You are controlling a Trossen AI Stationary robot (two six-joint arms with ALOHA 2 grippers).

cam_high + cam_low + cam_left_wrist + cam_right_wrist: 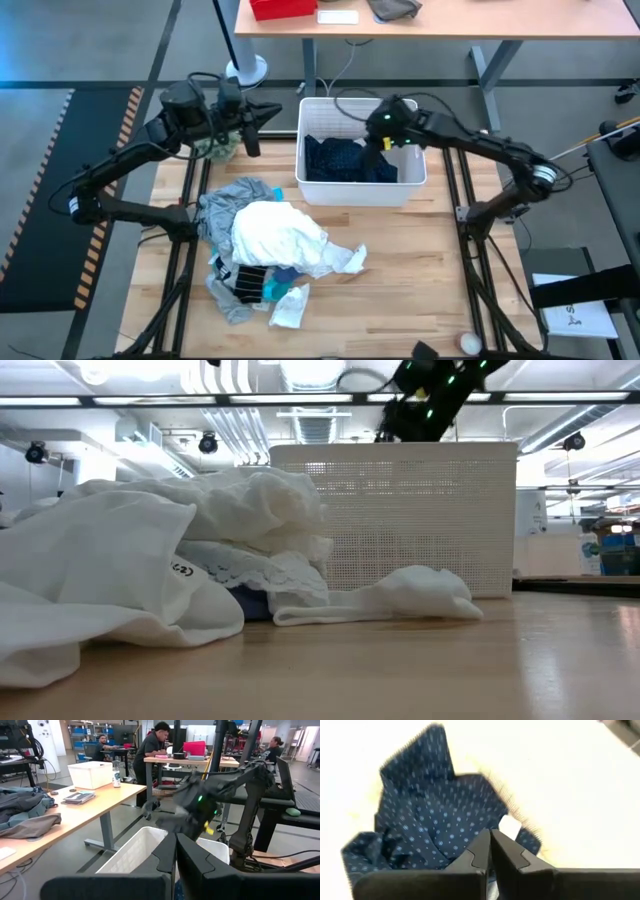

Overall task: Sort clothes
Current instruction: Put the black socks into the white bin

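Right gripper (490, 840), clenched and empty, above the dotted navy garment (435, 815) lying inside the white bin (410, 190).

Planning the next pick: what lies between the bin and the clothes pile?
Only bare table, seen in the high view, between the bin and the pile.

Small dark printed mark on the white garment (150, 575) at table level, low view, two or three characters in brackets, too small to read. Sheet of paper (578, 318) beside the table carries print, illegible. Nothing else legible.
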